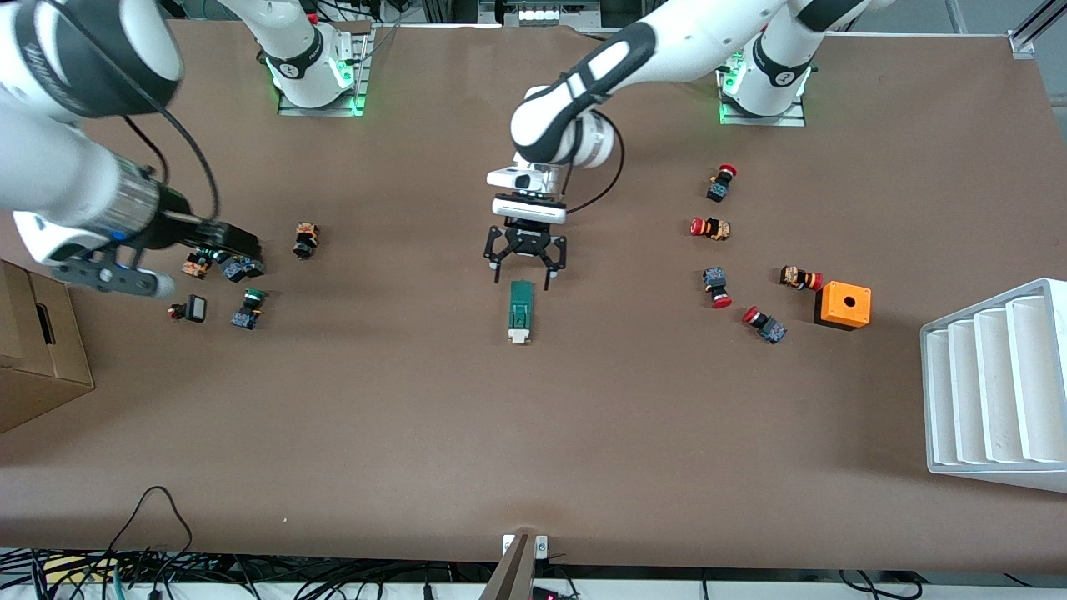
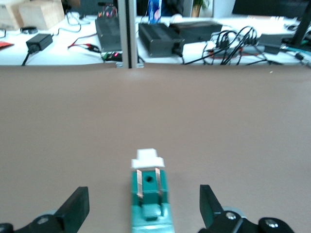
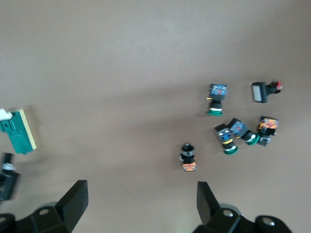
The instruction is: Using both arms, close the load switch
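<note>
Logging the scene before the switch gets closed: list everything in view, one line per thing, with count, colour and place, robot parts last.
load switch: one, dark green with a white tab, mid-table, just below the left gripper.
green-capped push buttons: a cluster toward the right arm's end; exact count unclear, some hidden by the arm.
red-capped push buttons: five, red caps on dark bodies, toward the left arm's end.
orange box: one, orange with a round hole on top, beside the red buttons.
white rack: one, white, stepped, at the left arm's end.
cardboard box: one, brown, at the right arm's end.
left gripper: black, open, over the switch's green end.
right gripper: black, open, over the green-button cluster.
</note>
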